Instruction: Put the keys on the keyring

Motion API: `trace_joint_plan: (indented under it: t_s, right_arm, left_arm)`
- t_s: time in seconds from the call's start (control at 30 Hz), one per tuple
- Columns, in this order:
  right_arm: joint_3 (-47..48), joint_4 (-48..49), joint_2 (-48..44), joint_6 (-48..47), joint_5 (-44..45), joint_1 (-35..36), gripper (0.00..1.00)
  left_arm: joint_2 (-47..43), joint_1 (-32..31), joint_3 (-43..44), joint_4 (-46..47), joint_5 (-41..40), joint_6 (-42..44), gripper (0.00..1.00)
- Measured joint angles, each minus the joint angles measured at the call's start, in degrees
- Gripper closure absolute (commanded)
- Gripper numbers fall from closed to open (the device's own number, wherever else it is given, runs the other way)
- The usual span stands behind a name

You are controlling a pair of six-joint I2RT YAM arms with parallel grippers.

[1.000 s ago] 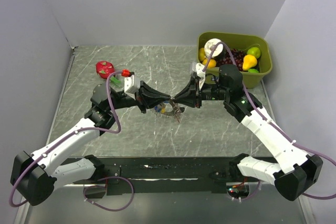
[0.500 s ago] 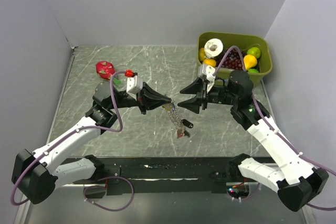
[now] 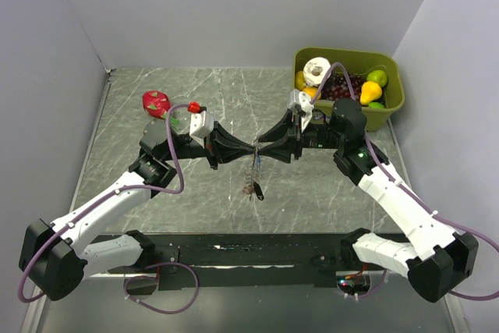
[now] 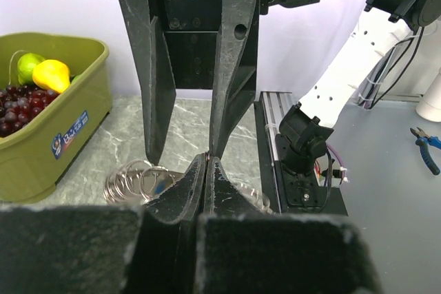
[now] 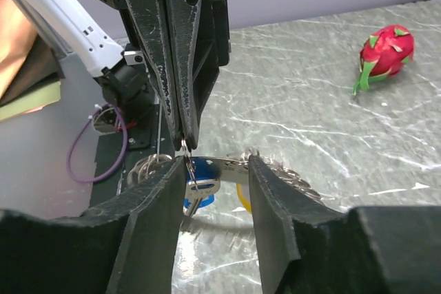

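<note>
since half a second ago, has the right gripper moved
Yes. The right gripper has slid left, away from the green bin, until its jaws reach the left gripper, which pinches the keyring.

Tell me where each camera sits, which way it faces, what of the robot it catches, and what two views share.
Top external: above and behind the robot, looking down on the table; both arms show.
Left wrist: looks along the shut left gripper toward the open right gripper and green bin.
Right wrist: looks past its own fingers at the left gripper's tips holding the keyring, dragon fruit beyond.
Top and left wrist share the green bin.
</note>
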Motion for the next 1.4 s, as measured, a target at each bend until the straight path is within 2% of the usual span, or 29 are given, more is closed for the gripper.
trace_joint_plan:
  t_s: [0.33,0.47,0.53,1.17,1.2,1.27,1.3,1.33,1.4]
  right_arm:
    - [0.0,1.8,1.8,2.4,-2.1,1.2,0.78]
    - [0.0,1.9,2.7,2.9,-2.6,1.3,0.94]
    - [0.0,1.9,2.7,3.0,-2.8,1.3,0.99]
    - [0.0,1.5,2.7,2.7,-2.7,1.3,1.0]
    - [0.1,1.2,2.7,2.6,-2.5,1.3,1.0]
    - [0.5,-0.2,2.8,1.4,-1.8,1.3,1.0]
    - [0.9,-1.1,2.9,0.8,-1.4,1.3,1.0]
    - [1.5,-2.4,3.0,0.0,-1.1,1.4,1.0]
    - [3.4,-6.3,3.6,-2.2,0.4,1.6,1.0]
  left_arm:
    - [0.1,0.3,0.0,-0.2,-0.2,0.0,0.99]
    - [0.3,0.6,0.0,-0.4,-0.6,0.0,0.99]
    - [0.3,0.7,0.0,-0.4,-0.9,0.0,0.99]
    - [0.3,0.7,0.6,-2.2,-1.2,1.0,0.99]
    - [0.3,0.7,1.1,-3.5,-1.2,1.6,0.98]
    - [0.3,0.7,2.3,-6.8,-1.3,3.1,0.87]
    - [0.3,0.7,3.2,-8.9,-1.4,4.1,0.81]
    - [0.3,0.7,4.3,-11.5,-1.6,5.0,0.69]
    - [0.3,0.6,7.3,-16.7,-2.4,7.8,0.61]
